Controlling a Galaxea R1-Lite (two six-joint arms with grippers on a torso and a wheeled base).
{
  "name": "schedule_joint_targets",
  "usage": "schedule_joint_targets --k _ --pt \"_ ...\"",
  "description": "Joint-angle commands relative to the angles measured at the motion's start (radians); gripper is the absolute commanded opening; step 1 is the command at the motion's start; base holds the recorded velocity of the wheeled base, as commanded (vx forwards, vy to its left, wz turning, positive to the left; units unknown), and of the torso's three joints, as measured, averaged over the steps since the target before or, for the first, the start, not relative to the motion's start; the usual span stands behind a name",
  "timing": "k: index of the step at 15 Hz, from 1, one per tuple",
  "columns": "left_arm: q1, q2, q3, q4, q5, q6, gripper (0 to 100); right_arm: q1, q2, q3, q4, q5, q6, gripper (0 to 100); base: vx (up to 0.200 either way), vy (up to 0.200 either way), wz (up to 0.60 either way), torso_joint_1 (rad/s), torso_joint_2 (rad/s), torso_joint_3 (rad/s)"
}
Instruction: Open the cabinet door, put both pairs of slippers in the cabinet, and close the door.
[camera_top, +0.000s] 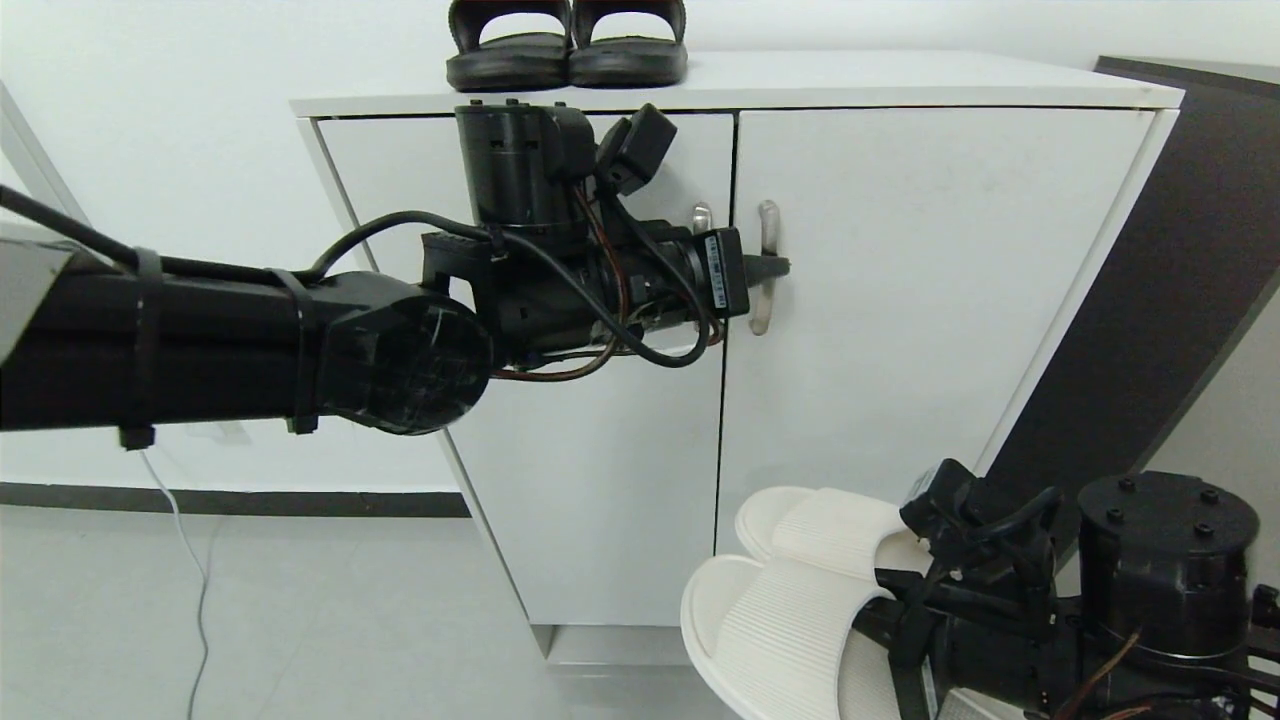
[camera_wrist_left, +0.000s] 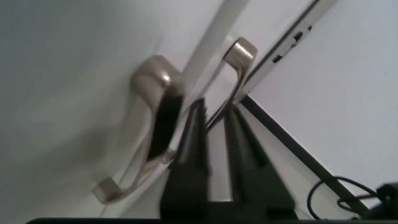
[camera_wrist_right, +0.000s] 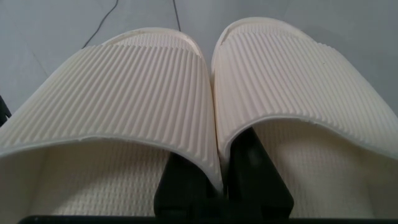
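The white cabinet (camera_top: 930, 300) stands with both doors shut. A pair of black slippers (camera_top: 566, 45) rests on its top. My left gripper (camera_top: 775, 267) reaches across the left door, its fingertips at the right door's metal handle (camera_top: 766, 225). In the left wrist view the fingers (camera_wrist_left: 196, 143) stand close together, with that handle (camera_wrist_left: 239, 55) running down between their tips; the left door's handle (camera_wrist_left: 152, 81) lies beside them. My right gripper (camera_wrist_right: 222, 162) is low at the cabinet's right front, shut on the touching inner edges of the white slippers (camera_top: 790, 600) (camera_wrist_right: 143, 93), held side by side.
A dark panel (camera_top: 1150, 300) slants along the cabinet's right side. A thin cable (camera_top: 195, 590) trails over the grey floor on the left, below a dark baseboard strip (camera_top: 230, 500). Open floor lies in front of the left door.
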Motion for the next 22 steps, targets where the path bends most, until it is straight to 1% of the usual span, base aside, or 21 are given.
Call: schedule_joint_targets --k 1,3,5,6,7,8,10,12,13,15,16,19,22 --pt "-0.002 -0.050 0.047 -0.002 -0.003 -0.004 0 0.001 0.001 0.002 0.000 0.004 0.000 0 0.000 0.000 0.00 0.000 0.00 0.000" --pt "-0.005 -0.091 0.098 -0.005 -0.004 -0.004 0 0.002 -0.009 0.017 -0.002 0.044 -0.002 0 0.000 0.000 0.00 0.000 0.00 0.000" --pt "-0.011 -0.140 0.145 -0.005 -0.006 -0.004 0 0.007 -0.035 0.042 -0.002 0.105 -0.009 0 0.000 0.000 0.00 0.000 0.00 0.000" --pt "-0.019 -0.159 0.159 -0.005 -0.006 -0.004 0 0.008 -0.047 0.053 -0.002 0.128 -0.011 0 0.000 0.000 0.00 0.000 0.00 0.000" --pt "-0.026 -0.194 0.198 -0.005 -0.007 -0.006 0 0.010 -0.076 0.074 0.000 0.177 -0.012 0 0.000 0.000 0.00 0.000 0.00 0.000" --pt "-0.036 -0.215 0.222 -0.005 -0.007 -0.004 0 0.011 -0.088 0.083 0.001 0.200 -0.016 0 0.000 0.000 0.00 0.000 0.00 0.000" --pt "-0.046 -0.289 0.302 -0.007 -0.010 -0.002 0 0.013 -0.096 0.096 0.001 0.206 -0.039 0 0.000 0.000 0.00 0.000 0.00 0.000" --pt "-0.048 -0.343 0.345 -0.007 -0.010 -0.002 0 0.014 -0.096 0.097 0.001 0.206 -0.043 0 0.000 0.000 0.00 0.000 0.00 0.000" --pt "-0.042 -0.344 0.343 -0.009 -0.009 -0.004 0 0.019 -0.096 0.097 0.001 0.206 -0.045 0 0.000 0.000 0.00 0.000 0.00 0.000" --pt "-0.006 -0.334 0.331 -0.009 -0.010 -0.004 0 0.025 -0.096 0.097 0.001 0.205 -0.045 0 0.000 0.000 0.00 0.000 0.00 0.000" --pt "-0.002 -0.318 0.322 -0.007 -0.009 -0.004 0 0.025 -0.096 0.097 0.001 0.203 -0.045 0 0.000 0.000 0.00 0.000 0.00 0.000" --pt "0.027 -0.263 0.274 -0.007 -0.009 -0.002 0 0.025 -0.097 0.097 0.000 0.202 -0.045 0 0.000 0.000 0.00 0.000 0.00 0.000" --pt "0.029 -0.222 0.233 -0.002 -0.009 -0.002 0 0.025 -0.093 0.097 0.000 0.200 -0.045 0 0.000 0.000 0.00 0.000 0.00 0.000"
